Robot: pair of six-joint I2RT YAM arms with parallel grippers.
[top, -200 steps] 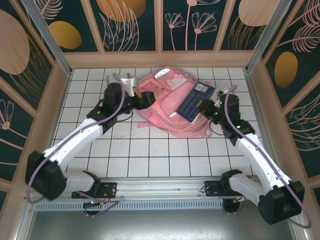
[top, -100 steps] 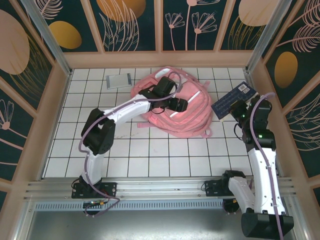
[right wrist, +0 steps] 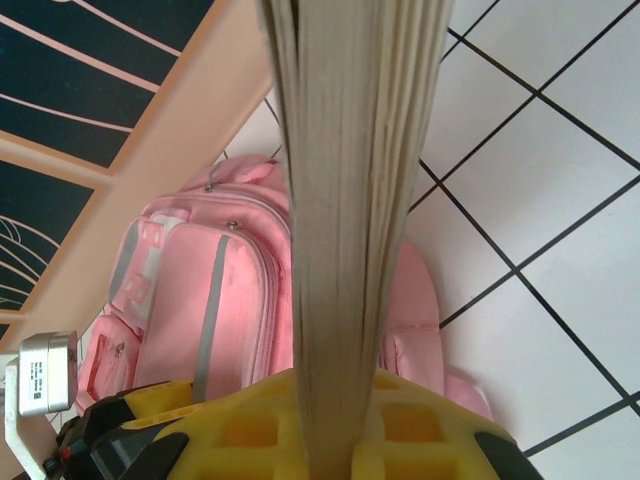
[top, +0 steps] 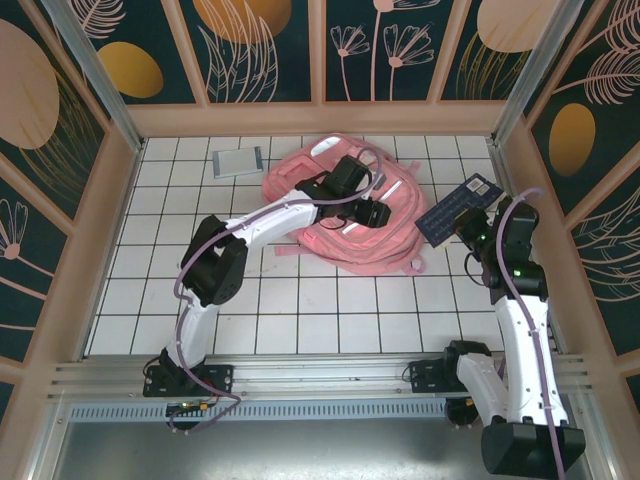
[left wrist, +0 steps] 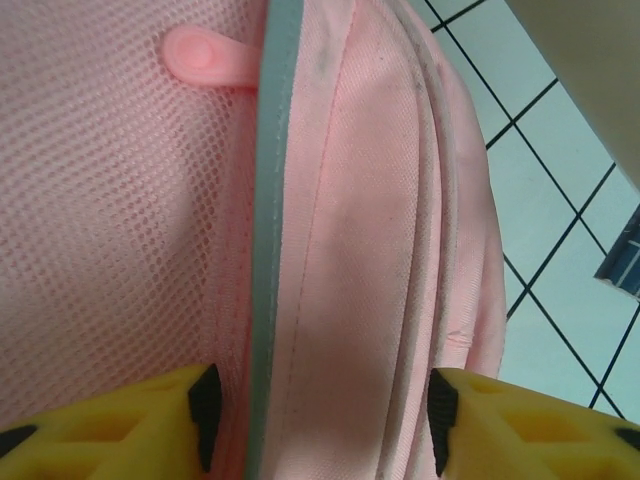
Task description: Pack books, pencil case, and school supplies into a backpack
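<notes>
- Currently: left pincer (left wrist: 320, 405), released, its fingers straddling the backpack (top: 392, 236) fabric.
- Backpack, mid-table (top: 300, 300), far side.
- Right pincer (top: 480, 232), clenched on navy book (top: 455, 208), right of backpack.
- Grey book (top: 237, 161), flat, far-left corner.

Edge-on in the right gripper (right wrist: 335, 410), the navy book (right wrist: 350, 200) hides its covers and top end; ahead of the left gripper (left wrist: 315, 420), the backpack (left wrist: 370, 250) overflows every edge but the right.

Two white-shelled units with black joints, the left arm (top: 265, 215) and right arm (top: 522, 322), stand on black bases (top: 190, 380) at the frame's bottom. A lilac cable (top: 178, 295) trails along each. Close-ups show yellow fingers (left wrist: 100, 428) with black pads (left wrist: 205, 400).
</notes>
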